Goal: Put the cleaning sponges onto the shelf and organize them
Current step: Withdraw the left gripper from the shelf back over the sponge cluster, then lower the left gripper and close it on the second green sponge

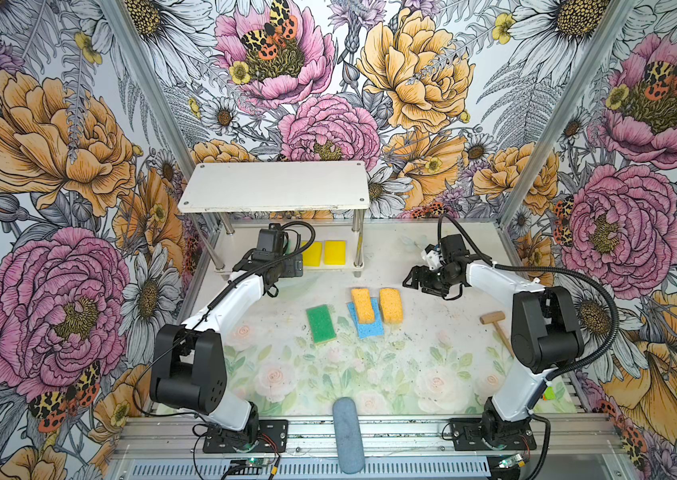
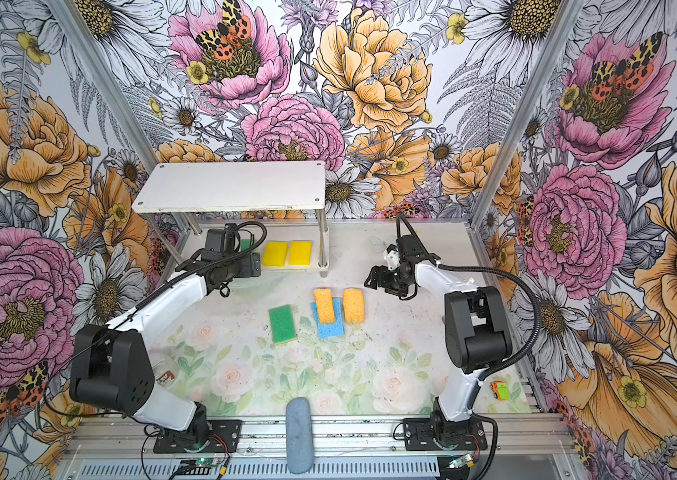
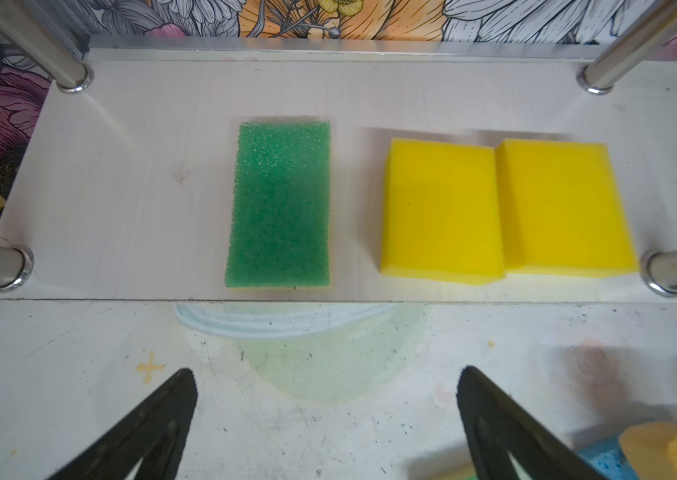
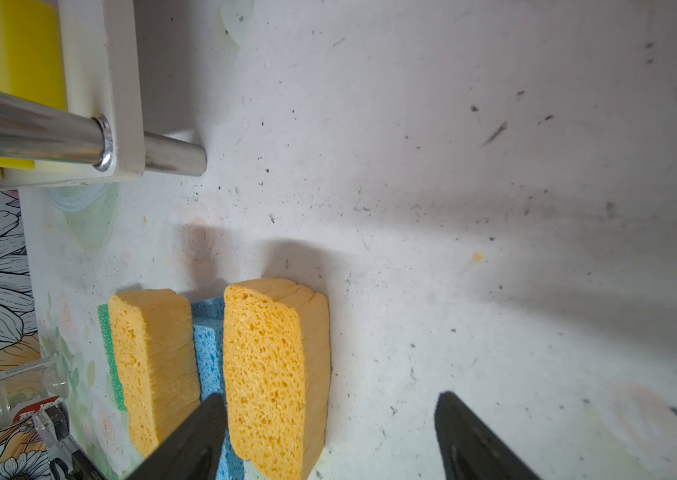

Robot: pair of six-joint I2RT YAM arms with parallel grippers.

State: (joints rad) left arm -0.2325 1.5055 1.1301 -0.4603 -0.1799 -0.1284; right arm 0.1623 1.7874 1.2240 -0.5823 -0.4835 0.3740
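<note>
Though illegible, red-and-white label (image 4: 39, 409) on clear jar (image 4: 16, 388)

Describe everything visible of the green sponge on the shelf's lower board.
The green sponge is rectangular, with a coarse green scouring top and a thin yellow strip at its near edge. It lies flat on the shelf's lower board, lengthwise front to back, a gap from the nearest yellow sponge. The open left gripper is clear of it.

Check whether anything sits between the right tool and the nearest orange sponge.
Nothing visible does. The right tool is open, and the nearest orange sponge lies just beside one of its fingers.
</note>
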